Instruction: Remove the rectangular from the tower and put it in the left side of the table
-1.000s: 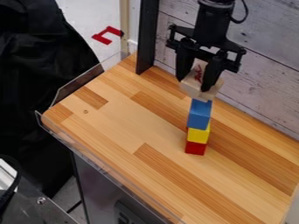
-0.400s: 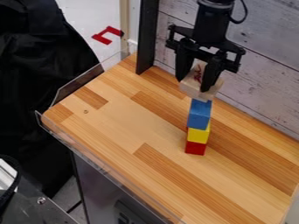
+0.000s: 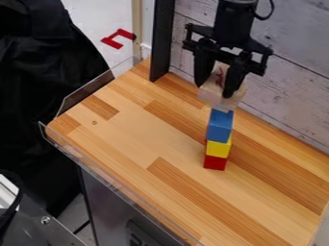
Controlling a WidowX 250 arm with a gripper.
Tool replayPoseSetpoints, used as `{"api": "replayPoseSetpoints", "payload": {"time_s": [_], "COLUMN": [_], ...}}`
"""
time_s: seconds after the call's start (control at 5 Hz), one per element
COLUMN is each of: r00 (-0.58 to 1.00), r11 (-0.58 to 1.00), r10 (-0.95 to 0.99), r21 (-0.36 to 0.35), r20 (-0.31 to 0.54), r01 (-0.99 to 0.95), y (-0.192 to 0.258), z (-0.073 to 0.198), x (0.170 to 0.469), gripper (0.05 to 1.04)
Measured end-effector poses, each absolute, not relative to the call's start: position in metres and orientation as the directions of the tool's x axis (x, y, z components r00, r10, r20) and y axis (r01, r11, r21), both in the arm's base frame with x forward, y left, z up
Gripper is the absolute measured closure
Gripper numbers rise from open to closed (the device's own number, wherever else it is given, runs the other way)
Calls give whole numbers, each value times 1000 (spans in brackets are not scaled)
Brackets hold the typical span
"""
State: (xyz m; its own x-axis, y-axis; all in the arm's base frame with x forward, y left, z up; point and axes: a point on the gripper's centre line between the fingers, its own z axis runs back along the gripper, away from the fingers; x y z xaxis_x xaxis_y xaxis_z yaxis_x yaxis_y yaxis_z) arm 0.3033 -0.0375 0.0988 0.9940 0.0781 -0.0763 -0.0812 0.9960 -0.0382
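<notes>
Block (image 3: 214,98) between the fingers (image 3: 233,84) of my pincer (image 3: 213,92), which stand partly apart and closed on its sides, over the top of a tower on the bench (image 3: 132,139). The block is pale, with red marks on the face between my fingers, and it sits slightly tilted. Whether it touches the tower, I cannot tell.

Directly below it stands the blue block (image 3: 219,129), then the yellow block (image 3: 218,149), then the red block (image 3: 214,163), which rests on the bench. A sliver of red shows at the left edge of the stack, where blue meets yellow.

Behind my pincer rises a wall (image 3: 292,77) of pale grey planks; at the bench's upper edge stands a black post (image 3: 162,43). The bench top is striped in light and darker wood, with a clear guard (image 3: 87,92) along its left end.

Farther off, a red shape (image 3: 113,42) lies on the pale floor (image 3: 90,17), black cloth (image 3: 45,81) hangs at far left, and grey metal (image 3: 40,228) fills the lower left corner.
</notes>
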Motion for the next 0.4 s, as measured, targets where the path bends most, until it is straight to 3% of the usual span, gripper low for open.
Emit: {"api": "replayPoseSetpoints", "payload": {"time_s": [0.4], "r00": [980], "r11": [982], "r10": [179], "r21": [-39], "r20": [-82], "r01": [-183], "y": [-9], "z": [98], "x": [304], "gripper": [552]}}
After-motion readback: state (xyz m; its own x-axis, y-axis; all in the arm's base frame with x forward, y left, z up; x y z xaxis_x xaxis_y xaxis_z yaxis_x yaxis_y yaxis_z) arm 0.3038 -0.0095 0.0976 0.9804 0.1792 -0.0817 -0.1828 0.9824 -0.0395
